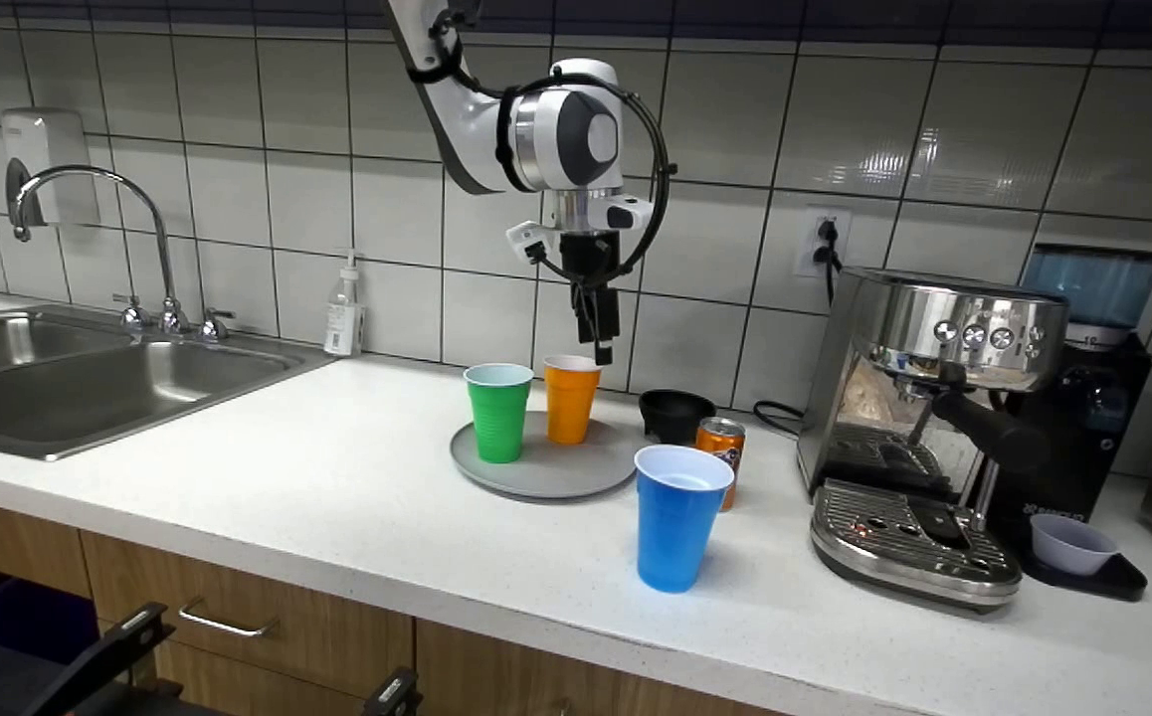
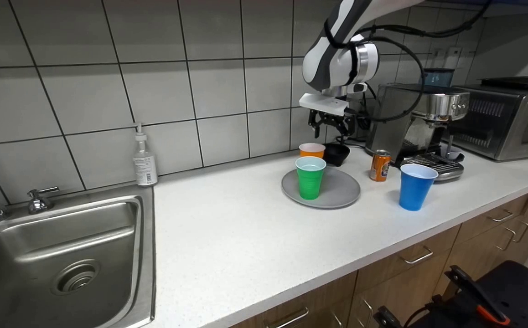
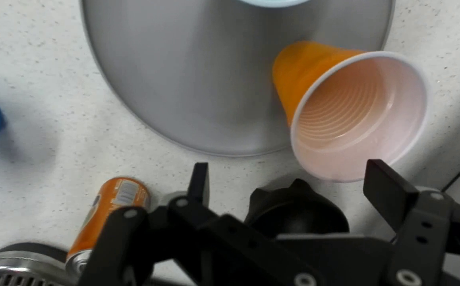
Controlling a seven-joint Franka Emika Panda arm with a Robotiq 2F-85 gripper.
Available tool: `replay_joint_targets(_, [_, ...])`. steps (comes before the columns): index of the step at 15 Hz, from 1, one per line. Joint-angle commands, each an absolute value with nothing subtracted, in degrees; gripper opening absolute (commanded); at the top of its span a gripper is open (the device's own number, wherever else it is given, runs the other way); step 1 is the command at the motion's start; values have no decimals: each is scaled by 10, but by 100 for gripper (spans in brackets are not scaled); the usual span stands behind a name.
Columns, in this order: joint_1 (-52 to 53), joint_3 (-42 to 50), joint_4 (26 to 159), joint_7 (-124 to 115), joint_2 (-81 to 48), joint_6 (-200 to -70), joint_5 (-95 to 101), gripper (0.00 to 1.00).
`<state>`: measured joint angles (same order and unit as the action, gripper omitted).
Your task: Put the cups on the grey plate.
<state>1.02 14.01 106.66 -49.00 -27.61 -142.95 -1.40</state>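
Sharing the grey plate (image 1: 586, 472), the green cup (image 1: 499, 416) and orange cup (image 1: 570, 406) stand upright off-centre, seemingly to leave room for the blue cup (image 1: 677, 525) on the counter (image 1: 337, 467) nearby. Above, the gripper (image 3: 289, 176) gapes wide, empty, probably to clear the orange cup.

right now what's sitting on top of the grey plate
The green cup and the orange cup stand upright on the grey plate. The plate surface directly beneath them is covered by their bases and cannot be seen.
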Motion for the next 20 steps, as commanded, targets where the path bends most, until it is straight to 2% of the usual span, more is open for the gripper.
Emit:
replay_joint_targets(1, [7, 153, 1148, -502, -215, -1450, -1, 100])
replay_joint_targets(20, [-24, 225, 1332, -600, -93, -1467, 128, 100])
